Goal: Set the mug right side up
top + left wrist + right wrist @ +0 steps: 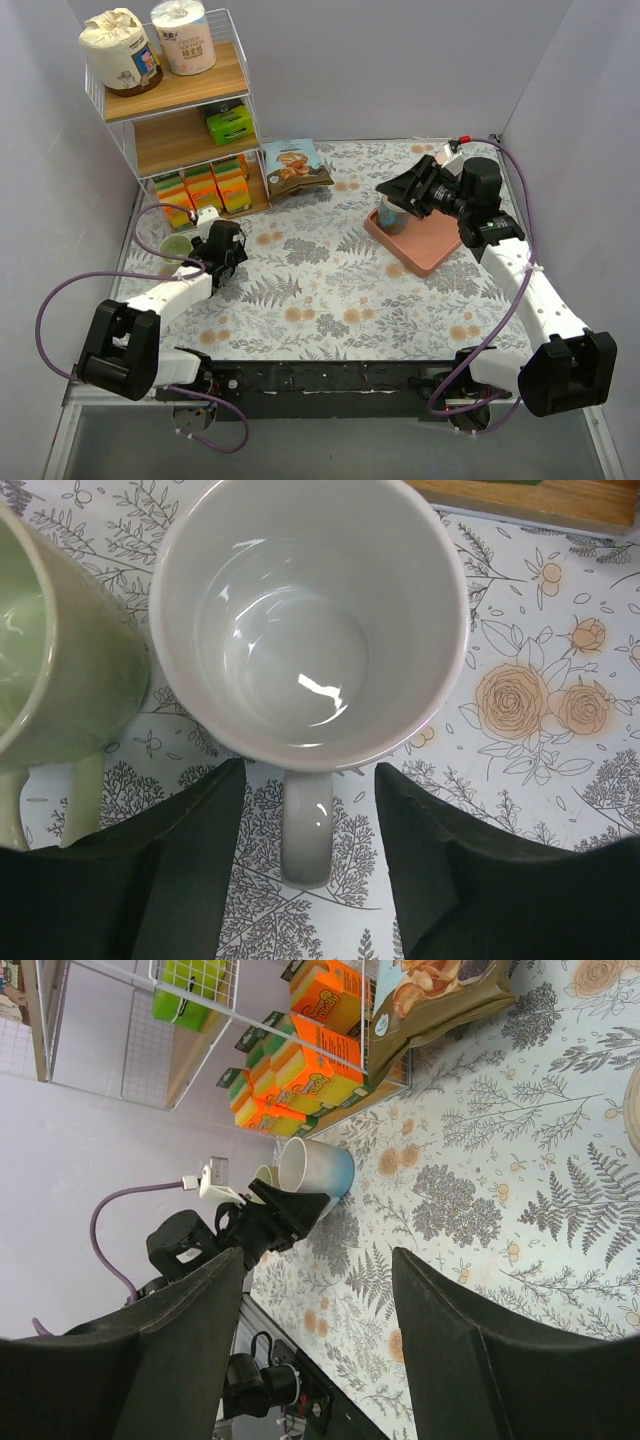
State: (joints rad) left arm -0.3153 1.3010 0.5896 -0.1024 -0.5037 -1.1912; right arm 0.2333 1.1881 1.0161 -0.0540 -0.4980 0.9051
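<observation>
Over at nine o'clock on the table, the mug (300,630) stands on its base with its mouth up. I'm looking straight down into the white inside from the left wrist camera. Its handle (307,825) points at six o'clock in that view, right between the left gripper (310,778) fingers (190,860). The fingers are spread apart, one on each side of the handle, with a gap on both sides, so nothing is held. A green mug (50,660) sits just beside it at nine o'clock, also mouth up.

From the right wrist camera I can see the same pair across the flowered cloth (480,1190), and the mug shows blue on its outside. The right gripper (318,1260) hangs at about two o'clock on the table, above the pink tray (420,262). Its fingers are wide apart with nothing between them. A wire shelf (180,150) stands at eleven o'clock, and a snack bag (295,165) leans just beside it.
</observation>
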